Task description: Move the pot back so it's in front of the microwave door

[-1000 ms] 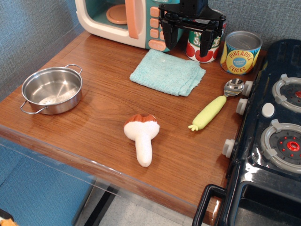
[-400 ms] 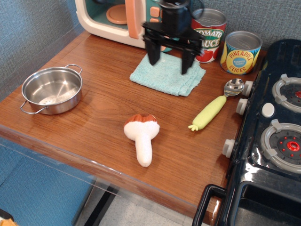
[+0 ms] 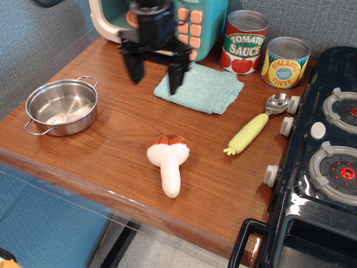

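Note:
The small shiny steel pot (image 3: 61, 106) with two wire loop handles sits near the table's left front edge. My black gripper (image 3: 155, 78) hangs open and empty above the wood, right of and behind the pot, at the left edge of the teal cloth (image 3: 199, 85). It blurs with motion. The teal microwave (image 3: 192, 25) stands at the back; my arm hides most of its cream door (image 3: 109, 25).
A tomato sauce can (image 3: 245, 42) and a pineapple can (image 3: 285, 62) stand at the back right. A toy mushroom (image 3: 168, 162) lies at the front centre. A green-handled spoon (image 3: 254, 127) lies right, next to the black toy stove (image 3: 329, 162).
My gripper has moved left and forward, from in front of the cans and microwave buttons to the left edge of the cloth, closer to the pot. Nothing else moved.

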`<state>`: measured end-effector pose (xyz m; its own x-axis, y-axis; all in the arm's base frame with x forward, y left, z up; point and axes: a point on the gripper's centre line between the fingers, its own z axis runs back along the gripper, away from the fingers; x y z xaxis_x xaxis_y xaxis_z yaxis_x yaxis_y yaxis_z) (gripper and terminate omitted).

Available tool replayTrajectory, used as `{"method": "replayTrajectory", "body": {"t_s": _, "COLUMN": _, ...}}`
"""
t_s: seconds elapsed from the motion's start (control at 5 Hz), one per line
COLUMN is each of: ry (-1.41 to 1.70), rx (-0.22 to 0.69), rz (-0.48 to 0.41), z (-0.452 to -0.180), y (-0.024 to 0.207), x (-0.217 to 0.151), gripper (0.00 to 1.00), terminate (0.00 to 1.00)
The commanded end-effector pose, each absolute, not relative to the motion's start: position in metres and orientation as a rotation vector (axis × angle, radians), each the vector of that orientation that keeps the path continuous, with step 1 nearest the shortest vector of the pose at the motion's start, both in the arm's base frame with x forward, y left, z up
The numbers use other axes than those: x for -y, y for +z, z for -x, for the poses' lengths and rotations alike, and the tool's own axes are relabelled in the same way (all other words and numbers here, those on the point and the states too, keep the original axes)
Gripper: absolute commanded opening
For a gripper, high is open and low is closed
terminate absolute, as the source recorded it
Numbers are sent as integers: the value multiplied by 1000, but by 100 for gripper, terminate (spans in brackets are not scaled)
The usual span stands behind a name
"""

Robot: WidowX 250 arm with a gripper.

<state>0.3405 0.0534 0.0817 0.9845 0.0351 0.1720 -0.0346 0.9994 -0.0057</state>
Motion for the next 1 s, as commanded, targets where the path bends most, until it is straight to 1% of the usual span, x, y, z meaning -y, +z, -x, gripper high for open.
{"method": "replayTrajectory", "body": {"t_s": 0.0, "ry": 123, "rx": 222, "rz": -43, "z": -303, "y": 90, "x": -113, "gripper": 100, "terminate": 0}}
{"method": "replayTrajectory", "body": {"t_s": 0.2, "ry": 133, "rx": 202, "rz": -47, "z": -303, "y": 87, "x": -128, "gripper": 100, "terminate": 0}}
{"method": "replayTrajectory", "body": {"t_s": 0.4, "ry": 129, "rx": 159, "rz": -71, "z": -308, "y": 69, "x": -131, "gripper": 100, "terminate": 0}}
{"method": "replayTrajectory", "body": {"t_s": 0.6, "ry": 148, "rx": 80, "rz": -96, "z": -313, "y": 52, "x": -131, "gripper": 100, "terminate": 0}}
{"method": "replayTrajectory", "body": {"t_s": 0.8, "ry": 154, "rx": 38, "rz": -99, "z": -320, "y": 38, "x": -129, "gripper": 100, "terminate": 0}}
